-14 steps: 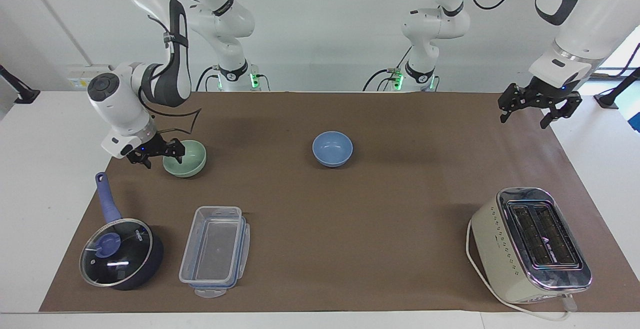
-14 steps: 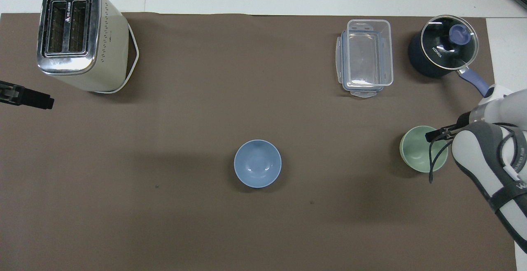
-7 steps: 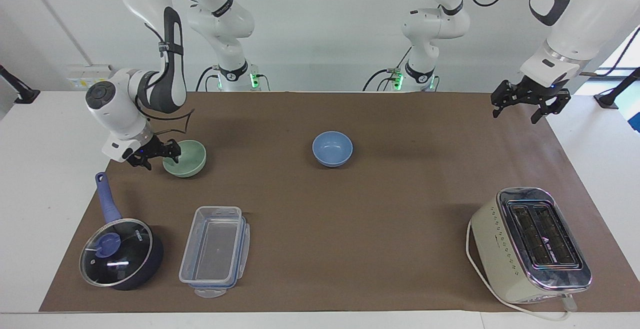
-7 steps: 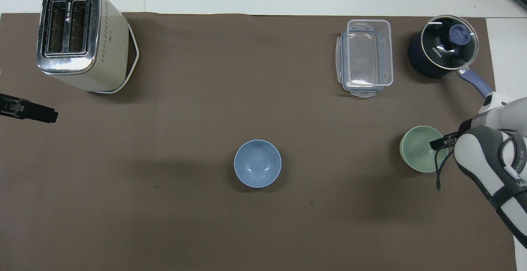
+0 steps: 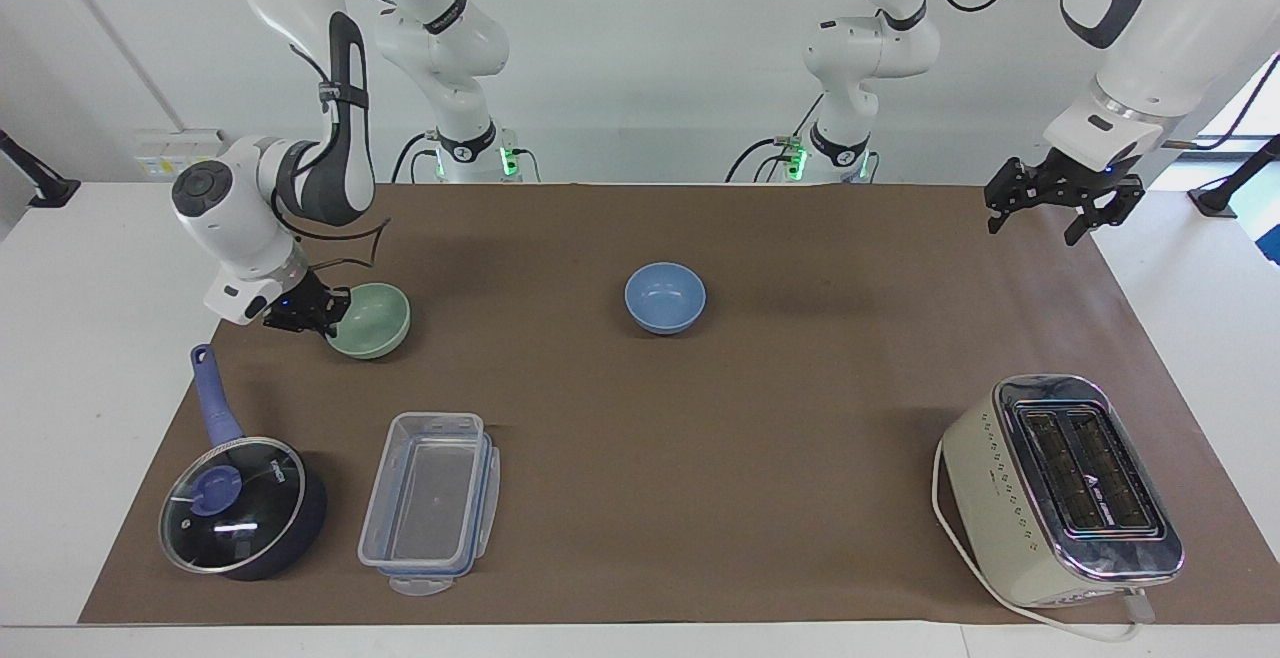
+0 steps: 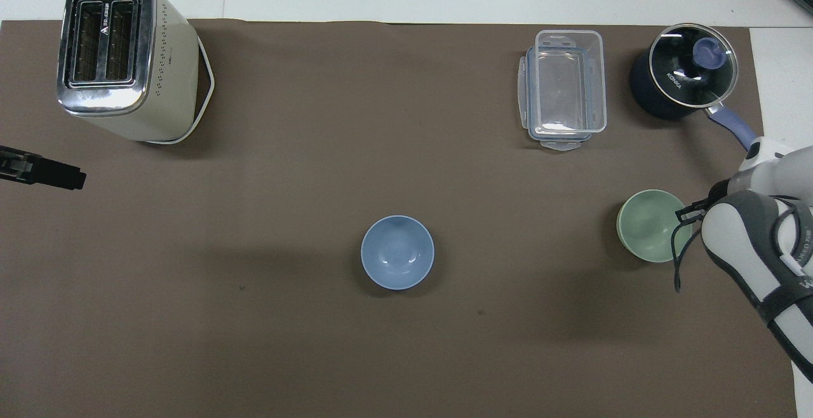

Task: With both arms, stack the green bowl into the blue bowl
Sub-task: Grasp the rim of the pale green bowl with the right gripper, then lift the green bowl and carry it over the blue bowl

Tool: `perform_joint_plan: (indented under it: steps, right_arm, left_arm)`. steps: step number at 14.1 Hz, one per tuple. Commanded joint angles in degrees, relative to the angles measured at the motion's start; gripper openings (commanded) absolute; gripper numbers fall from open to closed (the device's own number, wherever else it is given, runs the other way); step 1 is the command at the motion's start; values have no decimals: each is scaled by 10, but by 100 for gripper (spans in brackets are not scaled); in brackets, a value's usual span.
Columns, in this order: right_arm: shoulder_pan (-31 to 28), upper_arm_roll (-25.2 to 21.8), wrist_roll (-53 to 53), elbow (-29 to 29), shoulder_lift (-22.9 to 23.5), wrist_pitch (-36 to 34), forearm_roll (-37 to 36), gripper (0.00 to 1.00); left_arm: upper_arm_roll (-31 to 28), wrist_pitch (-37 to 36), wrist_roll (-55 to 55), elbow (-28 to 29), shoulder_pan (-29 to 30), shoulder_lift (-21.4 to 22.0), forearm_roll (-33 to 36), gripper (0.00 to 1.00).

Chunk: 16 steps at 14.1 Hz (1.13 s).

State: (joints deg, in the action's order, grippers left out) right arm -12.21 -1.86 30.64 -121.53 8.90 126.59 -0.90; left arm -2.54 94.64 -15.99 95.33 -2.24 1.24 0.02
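The pale green bowl [image 5: 375, 321] [image 6: 649, 226] sits on the brown mat toward the right arm's end of the table. My right gripper [image 5: 326, 312] [image 6: 686, 215] is shut on the bowl's rim, on the side away from the table's middle. The bowl looks slightly tipped toward that gripper. The blue bowl [image 5: 665, 297] [image 6: 397, 252] stands alone near the middle of the mat with nothing in it. My left gripper [image 5: 1060, 206] [image 6: 39, 172] hangs open in the air over the mat's edge at the left arm's end, holding nothing.
A cream toaster [image 5: 1065, 488] [image 6: 120, 56] stands far from the robots at the left arm's end. A clear lidded container [image 5: 430, 503] [image 6: 565, 87] and a dark blue saucepan [image 5: 240, 508] [image 6: 683, 78] with a glass lid lie farther from the robots than the green bowl.
My right gripper went from open around the green bowl's rim to shut on it, and the bowl shifted slightly. My left gripper moved a little.
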Motion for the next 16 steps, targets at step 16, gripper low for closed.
perform_joint_plan:
  steps: [16]
  right_arm:
    - [23, 159, -240, 176, -42, -187, 76, 0]
  left_arm:
    - [3, 3, -4, 13, 6, 12, 4, 100]
